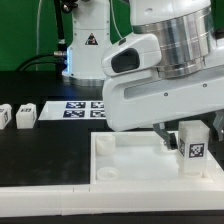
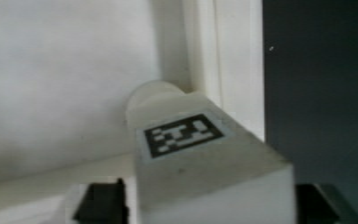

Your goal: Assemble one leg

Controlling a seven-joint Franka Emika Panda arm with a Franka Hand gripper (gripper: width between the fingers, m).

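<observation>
Tool (image 2: 204,204) is open around your small white tagged leg block (image 2: 190,140) over the large white tray (image 1: 125,166), perhaps touching; next, square it, then press.

I see the leg (image 1: 192,132) as matt white plastic, faintly grainy close up in the wrist view; its tag (image 1: 196,152) is a flat black-and-white print. The tray (image 1: 120,165) looks like the same smooth, matt white plastic. The worktop (image 1: 40,150) is matt black; what it is made of I cannot tell. The arm (image 1: 150,95) has a glossy white plastic shell and a brushed-metal ring (image 1: 185,40).
</observation>
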